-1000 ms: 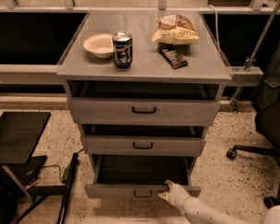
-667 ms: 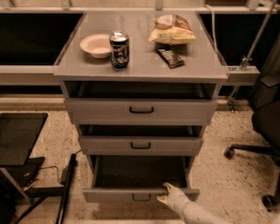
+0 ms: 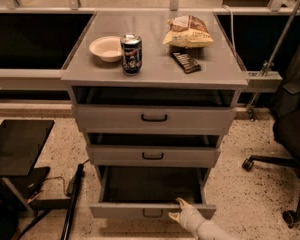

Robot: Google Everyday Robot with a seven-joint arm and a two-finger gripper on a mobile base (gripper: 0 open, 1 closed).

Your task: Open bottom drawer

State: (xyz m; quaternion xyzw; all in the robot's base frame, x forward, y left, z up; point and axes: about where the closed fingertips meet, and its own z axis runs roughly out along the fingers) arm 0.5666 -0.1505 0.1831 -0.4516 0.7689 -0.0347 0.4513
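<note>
While bottom drawer (image 3: 121, 211) sits pulled well out, lowest of three, my gripper (image 3: 178, 209) rests at its front's upper edge, just right of black handle (image 3: 152, 213). Grip state: can't tell. Can (image 3: 131, 54), bowl (image 3: 106, 48), chip bag (image 3: 188, 32) on cabinet top (image 3: 155, 70).

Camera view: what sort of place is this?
Probably an office or lab workspace: a grey drawer cabinet with snacks on top, a wheeled office chair at right, a speckled floor. The gripper sits at the front edge of the pulled-out bottom drawer.
</note>
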